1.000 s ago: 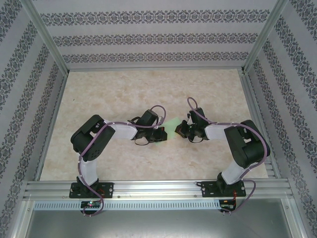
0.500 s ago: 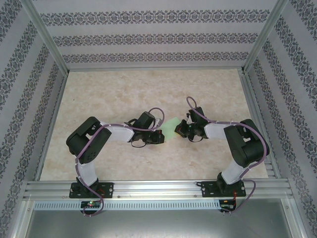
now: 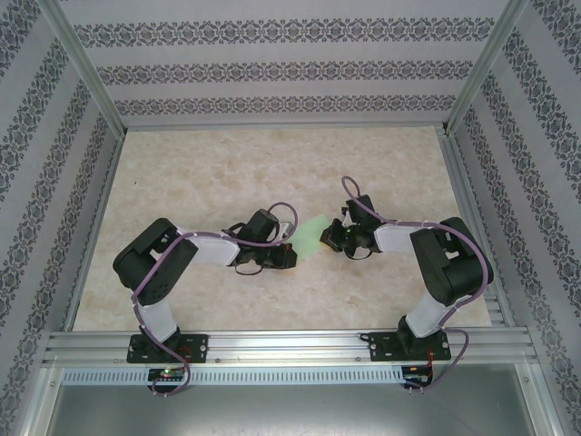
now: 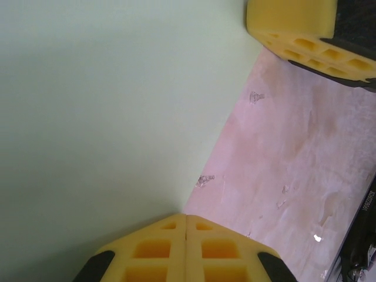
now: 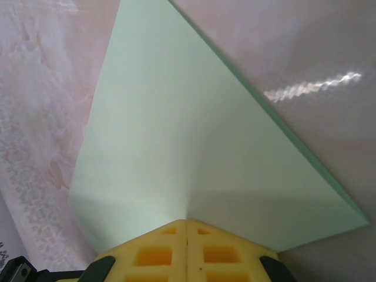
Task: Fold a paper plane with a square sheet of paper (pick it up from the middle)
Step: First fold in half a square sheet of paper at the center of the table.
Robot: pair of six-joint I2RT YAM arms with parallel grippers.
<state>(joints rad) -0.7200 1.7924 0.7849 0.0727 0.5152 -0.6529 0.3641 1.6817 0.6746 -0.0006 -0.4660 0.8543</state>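
Pale green paper (image 3: 314, 233) sits between both arms' tips. The right gripper (image 5: 187, 229) is clamped on a paper corner, sheet fanning ahead. The left gripper (image 4: 186, 226) is clenched, tips at the paper's edge; pinch unclear.

The square sheet of paper (image 3: 314, 234) is plain pale green and unmarked, and sits near the middle of the table (image 3: 227, 163), slightly right of centre. It spans between the left gripper (image 4: 186, 235) and the right gripper (image 5: 187, 232), whose yellow jaws are each closed.
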